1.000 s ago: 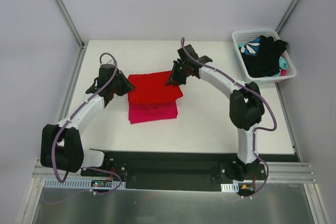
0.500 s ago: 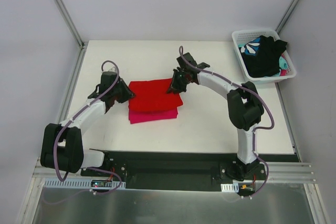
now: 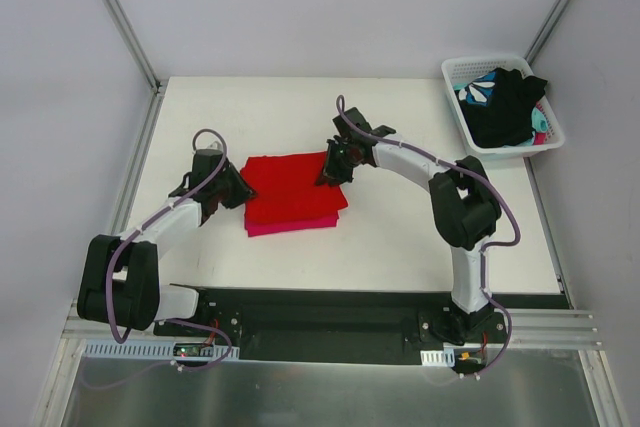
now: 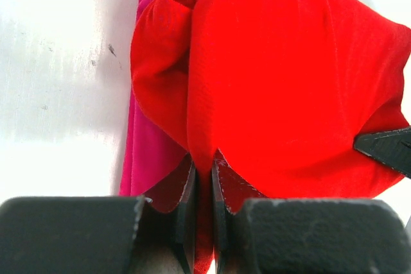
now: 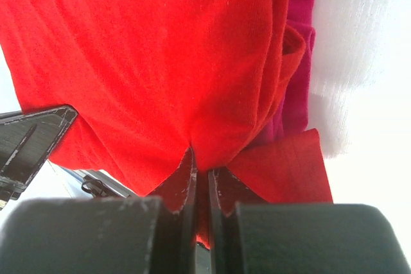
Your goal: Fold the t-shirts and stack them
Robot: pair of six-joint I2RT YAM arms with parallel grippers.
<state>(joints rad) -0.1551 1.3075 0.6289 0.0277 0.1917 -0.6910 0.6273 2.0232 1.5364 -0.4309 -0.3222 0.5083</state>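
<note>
A white bench (image 3: pixel 400 237) seen from above, with two robot arms reaching in from its near edge. A folded red t-shirt (image 3: pixel 293 185) lies roughly in the middle of the bench. It rests on top of a folded pink t-shirt (image 3: pixel 290 228), which shows only as a narrow strip along the red shirt's near edge and at its side edges.

The left pincer (image 3: pixel 238 192) is at the red shirt's left edge, clenched on a fold of the red cloth. In the left wrist view its two dark fingers are pressed almost together, with red fabric pinched between them.

The right pincer (image 3: pixel 330 172) is at the red shirt's right edge, likewise clenched on red cloth, which bunches into the narrow gap between its fingers.

Well to the right of the red shirt, at the bench's far right corner, a white basket (image 3: pixel 455 72) holds a black garment (image 3: pixel 505 107) and a teal-and-white patterned garment (image 3: pixel 478 90).
</note>
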